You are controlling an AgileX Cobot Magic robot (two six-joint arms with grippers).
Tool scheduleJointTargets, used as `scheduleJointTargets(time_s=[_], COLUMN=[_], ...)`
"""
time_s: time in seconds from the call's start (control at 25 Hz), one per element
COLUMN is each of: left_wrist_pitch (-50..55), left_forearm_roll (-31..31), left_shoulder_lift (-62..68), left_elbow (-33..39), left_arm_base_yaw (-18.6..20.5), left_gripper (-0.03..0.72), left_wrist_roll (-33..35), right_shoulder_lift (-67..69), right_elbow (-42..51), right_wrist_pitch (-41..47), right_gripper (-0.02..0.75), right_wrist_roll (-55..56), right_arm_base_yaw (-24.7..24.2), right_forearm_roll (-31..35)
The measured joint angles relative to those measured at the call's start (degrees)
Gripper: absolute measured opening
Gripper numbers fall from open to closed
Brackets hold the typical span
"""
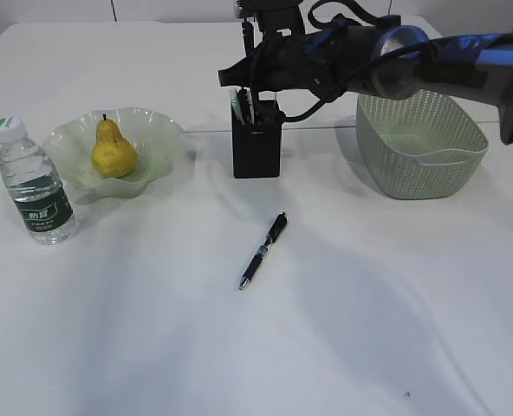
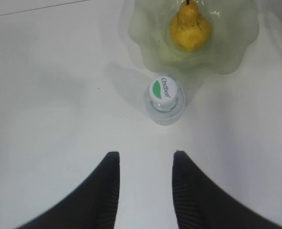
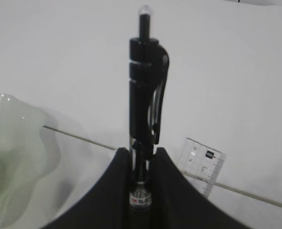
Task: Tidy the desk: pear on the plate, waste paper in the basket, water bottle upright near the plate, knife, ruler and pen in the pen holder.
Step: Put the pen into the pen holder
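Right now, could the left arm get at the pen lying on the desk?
Probably yes: the left gripper is open and empty, and the pen lies alone on bare desk, nothing around it.

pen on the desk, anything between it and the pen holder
Nothing visible lies on the bare desk between the loose pen and the pen holder. But the right end effector, shut on another pen, hangs right above the holder's opening, which already holds items.
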Motion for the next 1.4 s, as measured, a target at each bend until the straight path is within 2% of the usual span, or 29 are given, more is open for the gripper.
scheduleJointTargets(time_s=[0.88,1.4], left_wrist_pitch=[0.00,0.00], left_forearm_roll=[0.00,0.00], left_shoulder_lift=[0.00,0.00], left_elbow=[0.00,0.00], left_arm_base_yaw=[0.00,0.00], left_gripper=[0.258,0.258], left_wrist_roll=[0.00,0.00], right_shoulder_lift=[1.88,1.92], right_elbow=[0.00,0.00], right_wrist_pitch=[1.23,4.05], right_gripper=[0.110,0.141], right_wrist_roll=[0.99,1.36], right_arm_base_yaw=[-1.47,-1.09], right_forearm_roll=[-1.62,3.28])
